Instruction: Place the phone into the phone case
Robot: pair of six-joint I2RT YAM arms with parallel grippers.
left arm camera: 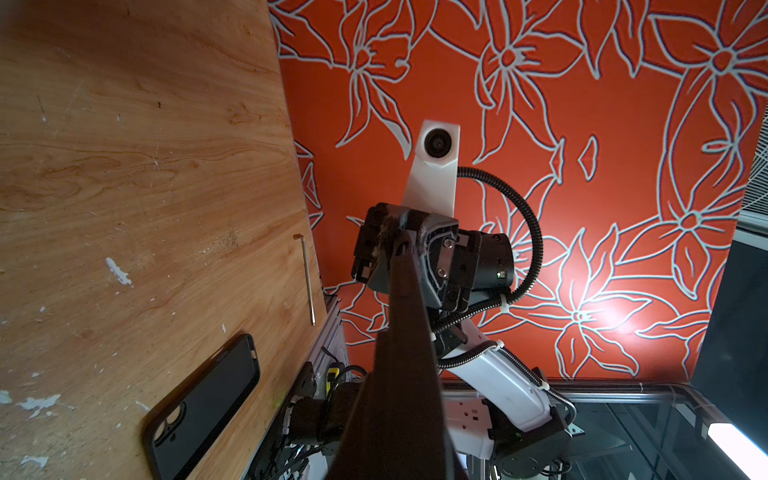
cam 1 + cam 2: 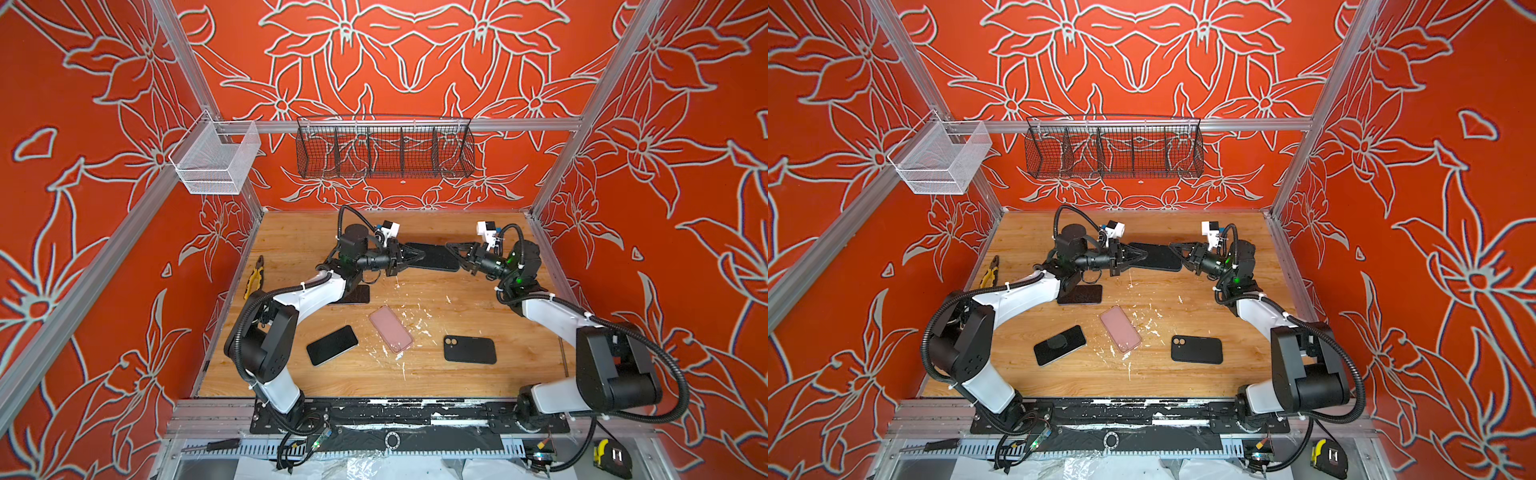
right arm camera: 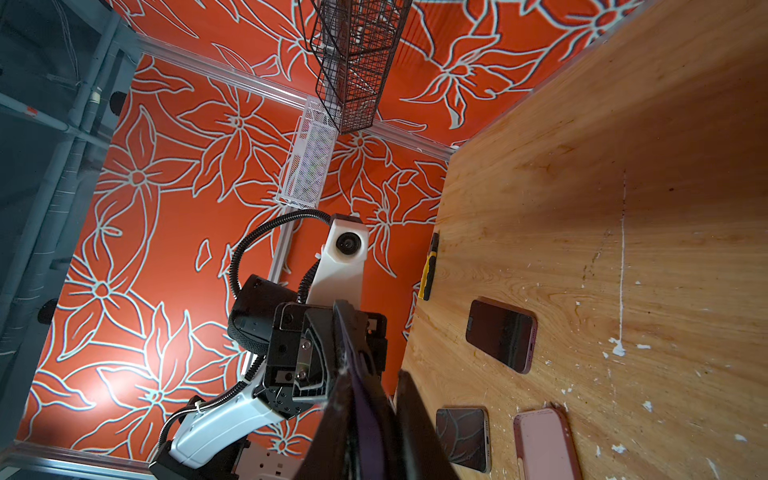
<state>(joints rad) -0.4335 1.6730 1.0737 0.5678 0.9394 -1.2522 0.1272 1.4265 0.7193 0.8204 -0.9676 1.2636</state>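
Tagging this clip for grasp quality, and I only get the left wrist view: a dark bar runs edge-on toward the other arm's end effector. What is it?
Observer: In both top views it is a flat dark rectangle, the left end effector gripping one end and the right end effector closed on the other.
Operator: Phone or case?
Observer: I cannot tell; the right wrist view shows a purple strip along its edge.
Operator: Anything loose besides the black case?
Observer: A pink case lies between that black case and a dark phone.
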